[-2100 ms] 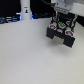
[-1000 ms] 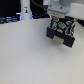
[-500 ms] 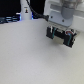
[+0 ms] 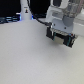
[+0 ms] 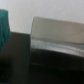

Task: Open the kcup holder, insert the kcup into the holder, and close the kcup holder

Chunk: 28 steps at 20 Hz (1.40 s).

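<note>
Hovering low over the white desk point(image 4: 25, 55) at the exterior view's right, pincer point(image 4: 60, 40) fingers standing apart, gripping nothing; green block point(image 5: 4, 29) blurring nearby

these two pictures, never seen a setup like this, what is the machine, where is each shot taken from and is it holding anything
The machine is a single robot arm; its grasping end, the pincer, hangs low over a pale table at the exterior view's right. That wider picture comes from a camera standing off the arm. A tall white bottle-shaped object stands at the back. The other picture comes from a camera on the arm's wrist, very close up and blurred: it shows a dark boxy thing, probably the kcup holder, and a green-blue shape at the edge that I cannot identify. Whether the pincer is open or holding anything cannot be told from these pictures.
</note>
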Tool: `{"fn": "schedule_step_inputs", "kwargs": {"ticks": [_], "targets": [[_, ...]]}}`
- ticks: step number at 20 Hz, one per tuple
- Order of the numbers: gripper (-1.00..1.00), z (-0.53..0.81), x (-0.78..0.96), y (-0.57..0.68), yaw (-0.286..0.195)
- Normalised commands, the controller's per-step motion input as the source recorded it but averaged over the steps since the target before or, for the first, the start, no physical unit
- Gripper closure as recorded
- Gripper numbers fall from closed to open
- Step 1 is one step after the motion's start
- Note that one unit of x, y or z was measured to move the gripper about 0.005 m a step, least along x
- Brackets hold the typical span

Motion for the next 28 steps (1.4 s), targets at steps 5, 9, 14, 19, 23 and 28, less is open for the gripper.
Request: {"fn": "schedule_step_inputs", "kwargs": {"ticks": [5, 9, 14, 19, 23, 28], "targets": [[-1.0, -0.01, -0.5, 0.54, 0.045], [-1.0, 0.0, -0.59, 0.6, 0.017], [-1.0, 0.02, -0.67, 0.61, 0.013], [-1.0, 0.08, -0.77, 0.63, 0.015], [-1.0, 0.02, -0.81, 0.63, 0.006], [-1.0, 0.0, -0.81, 0.62, 0.002]]}}
